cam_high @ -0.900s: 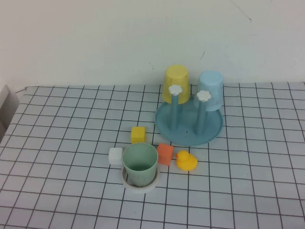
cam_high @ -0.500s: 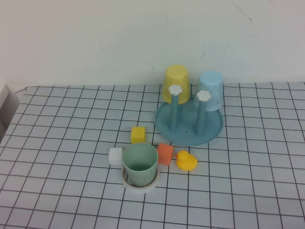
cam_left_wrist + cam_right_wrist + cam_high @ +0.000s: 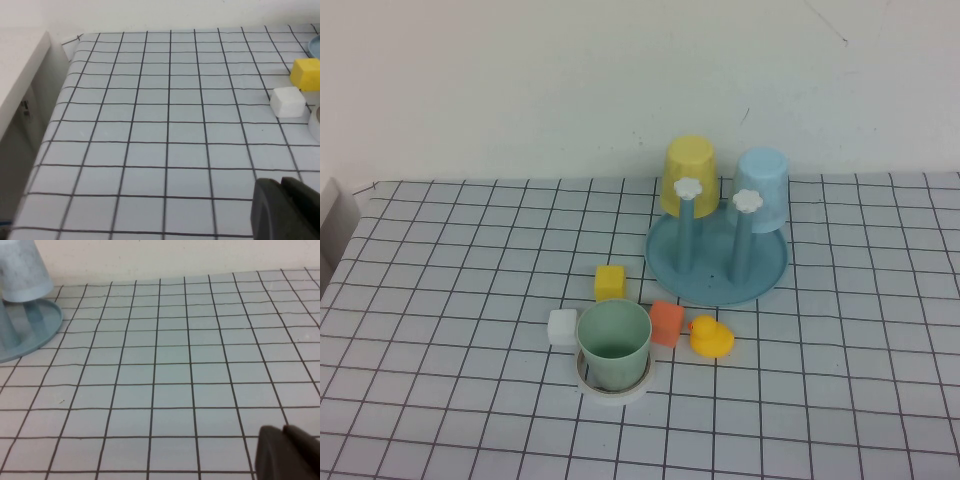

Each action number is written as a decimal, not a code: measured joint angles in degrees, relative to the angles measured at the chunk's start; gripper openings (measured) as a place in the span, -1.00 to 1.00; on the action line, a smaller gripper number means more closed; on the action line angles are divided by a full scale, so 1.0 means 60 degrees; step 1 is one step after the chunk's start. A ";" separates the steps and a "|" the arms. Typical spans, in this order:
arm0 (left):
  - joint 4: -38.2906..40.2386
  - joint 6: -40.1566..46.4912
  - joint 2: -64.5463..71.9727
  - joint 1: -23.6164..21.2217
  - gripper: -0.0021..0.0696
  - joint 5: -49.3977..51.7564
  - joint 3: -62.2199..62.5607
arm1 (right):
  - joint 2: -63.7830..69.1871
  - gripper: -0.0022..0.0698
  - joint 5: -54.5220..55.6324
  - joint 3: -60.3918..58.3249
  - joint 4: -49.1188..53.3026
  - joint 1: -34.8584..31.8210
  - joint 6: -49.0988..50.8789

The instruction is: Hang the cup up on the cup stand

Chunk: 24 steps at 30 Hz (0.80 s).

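The pale mint-green cup (image 3: 614, 343) stands upright, mouth up, on a white ring (image 3: 610, 388) near the table's front middle. The blue-teal cup stand (image 3: 766, 274) sits behind it to the right, with two free pegs topped by white flower knobs (image 3: 689, 187). Its edge also shows in the right wrist view (image 3: 37, 335). Neither gripper shows in the high view. My left gripper (image 3: 280, 183) is shut and empty above the bare cloth, left of the blocks. My right gripper (image 3: 283, 430) is shut and empty above the cloth, right of the stand.
A yellow cup (image 3: 689, 168) and a light blue cup (image 3: 763, 186) sit upside down on the stand's back pegs. A yellow block (image 3: 610, 282), white block (image 3: 563, 327), orange block (image 3: 667, 323) and rubber duck (image 3: 710, 337) lie round the green cup. A white ledge (image 3: 20, 75) borders the table's left.
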<state>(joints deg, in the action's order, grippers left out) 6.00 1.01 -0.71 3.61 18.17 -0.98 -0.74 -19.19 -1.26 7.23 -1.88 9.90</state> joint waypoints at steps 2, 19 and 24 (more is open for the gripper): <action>0.0354 -0.0168 0.0000 0.0000 -0.95 0.0000 0.0000 | 0.0000 -0.94 0.0000 0.0000 -0.0110 0.0000 0.0000; 0.8100 -0.1006 -0.0021 0.0000 -0.95 -0.1367 -0.0020 | 0.0000 -0.94 0.0049 -0.0043 -0.9583 0.0000 -0.0002; 0.8360 -0.0437 -0.0021 0.0000 -0.95 -0.1564 -0.0020 | 0.0000 -0.94 0.0150 -0.0043 -0.9747 0.0000 -0.0587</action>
<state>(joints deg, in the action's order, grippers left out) 56.16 -1.62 -0.84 3.61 8.79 -1.10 -0.74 -18.29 -1.52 -51.25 -1.88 6.38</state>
